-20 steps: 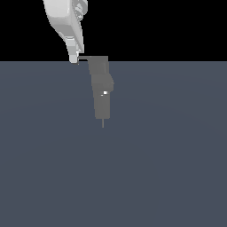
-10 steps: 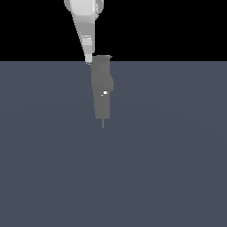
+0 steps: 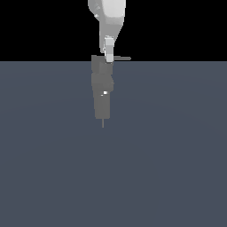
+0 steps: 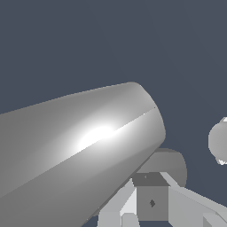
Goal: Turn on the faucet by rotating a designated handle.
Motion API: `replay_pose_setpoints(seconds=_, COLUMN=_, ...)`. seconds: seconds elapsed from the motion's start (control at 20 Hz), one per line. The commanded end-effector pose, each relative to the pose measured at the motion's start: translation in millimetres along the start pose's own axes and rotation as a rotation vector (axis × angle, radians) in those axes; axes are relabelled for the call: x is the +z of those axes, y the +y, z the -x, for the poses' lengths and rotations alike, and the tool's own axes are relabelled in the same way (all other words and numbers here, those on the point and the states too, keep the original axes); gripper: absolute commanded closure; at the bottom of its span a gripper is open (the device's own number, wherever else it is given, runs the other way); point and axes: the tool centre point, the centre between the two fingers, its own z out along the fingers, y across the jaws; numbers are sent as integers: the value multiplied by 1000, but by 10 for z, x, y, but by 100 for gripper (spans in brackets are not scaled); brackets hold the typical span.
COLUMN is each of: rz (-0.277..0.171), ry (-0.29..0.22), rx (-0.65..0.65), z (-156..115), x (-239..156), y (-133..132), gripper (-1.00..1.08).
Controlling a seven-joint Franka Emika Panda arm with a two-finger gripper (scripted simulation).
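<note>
Left of centre in the exterior view, standing upright on the flat slate-blue surface [image 3: 53, 168]: the faucet [image 3: 101, 91], a matte grey blocky body of stacked segments, marked by a tiny white glint partway down and ending in a thin pin at its lower end. Directly above it, coming down from the upper edge: the glossy white robot arm [image 3: 107, 11], narrowing to the gripper [image 3: 109, 55], whose one visible white finger overlaps the faucet's top block. Cannot tell whether the fingers are apart or together, since only a single finger shows; contact with the block or lever likewise unclear from this angle. Just to the exterior view's right of that finger, projecting sideways from the top block: the handle [image 3: 123, 58], a thin grey bar lying level right along the line where the surface meets the black background. Over in the wrist view, mostly filled by a large shiny grey rounded arm link [image 4: 75, 150], with pale blocky gripper parts beneath it against the same slate-blue surface.
</note>
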Motion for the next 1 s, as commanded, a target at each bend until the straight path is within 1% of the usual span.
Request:
replay_pose_setpoints(seconds=0.0, rz=-1, ry=0, rx=4, z=-66, x=-5, y=-35, gripper=108)
replay_pose_setpoints(seconds=0.95, rz=-6, ry=-1, rx=19, z=-524, x=-25, y=-348, gripper=108)
